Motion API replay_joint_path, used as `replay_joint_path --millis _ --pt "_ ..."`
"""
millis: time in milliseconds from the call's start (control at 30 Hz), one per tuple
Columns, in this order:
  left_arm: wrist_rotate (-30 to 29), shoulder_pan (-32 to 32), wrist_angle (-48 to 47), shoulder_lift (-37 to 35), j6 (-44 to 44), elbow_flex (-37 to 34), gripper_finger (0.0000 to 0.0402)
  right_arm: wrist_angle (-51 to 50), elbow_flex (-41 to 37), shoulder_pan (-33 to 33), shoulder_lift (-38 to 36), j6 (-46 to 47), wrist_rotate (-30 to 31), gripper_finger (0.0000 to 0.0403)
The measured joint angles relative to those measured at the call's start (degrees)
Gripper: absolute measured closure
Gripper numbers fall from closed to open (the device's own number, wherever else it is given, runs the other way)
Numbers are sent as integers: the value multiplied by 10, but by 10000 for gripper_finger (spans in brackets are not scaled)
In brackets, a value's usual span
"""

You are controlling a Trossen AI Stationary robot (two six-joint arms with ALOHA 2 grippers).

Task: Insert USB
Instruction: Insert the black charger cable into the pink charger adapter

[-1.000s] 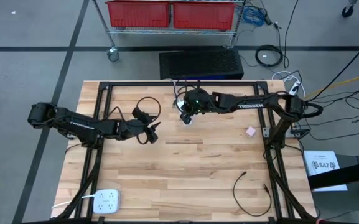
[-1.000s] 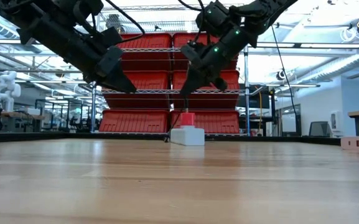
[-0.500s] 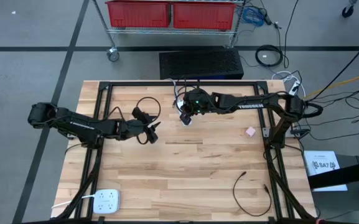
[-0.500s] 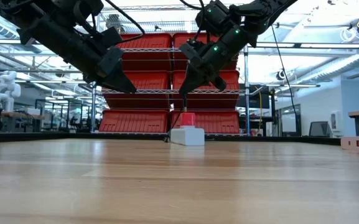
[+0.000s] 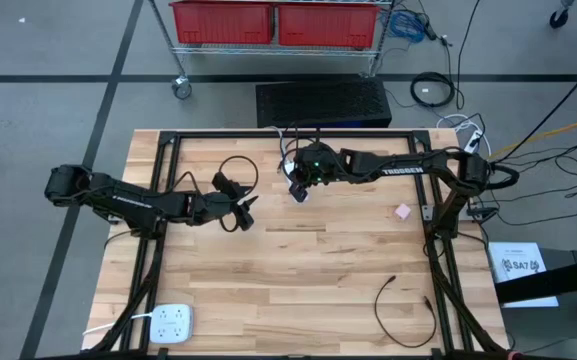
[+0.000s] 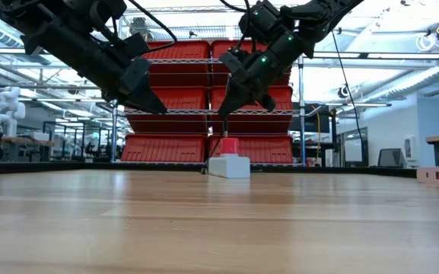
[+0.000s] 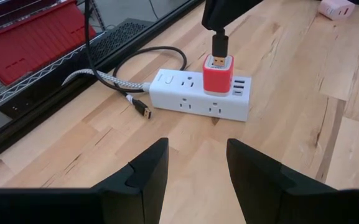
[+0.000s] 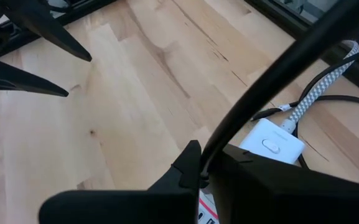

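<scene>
A: Where is the USB plug?

B: Pinched in the right gripper, whose jaws are clamped together on it. It hangs upright, its metal tip at the top slot of a red charger. How deep it sits, I cannot tell. Its black cable runs back along the right arm.

A: And the charger?

B: It is plugged into a white power strip lying flat on the wooden table, toward twelve o'clock from the table's middle in the overhead view. From table height, the charger stands on the strip directly beneath the right gripper.

A: What else is near the strip?

B: A black cable lies beside it, its loose plug resting on the wood without touching the strip.

A: The left arm?

B: The left gripper hovers at about eight o'clock from the strip, near but apart. Its jaws stand apart, holding nothing, and point toward the strip.

A: Anything farther off?

B: A small pink block at three o'clock, a second white strip at the seven o'clock corner, and a loose black cable near five o'clock.
</scene>
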Motion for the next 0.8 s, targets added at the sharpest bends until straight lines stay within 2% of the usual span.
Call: replay_joint_path --millis 800 --pt "0 0 0 0 -4 0 233 -8 1 -9 1 -21 3 403"
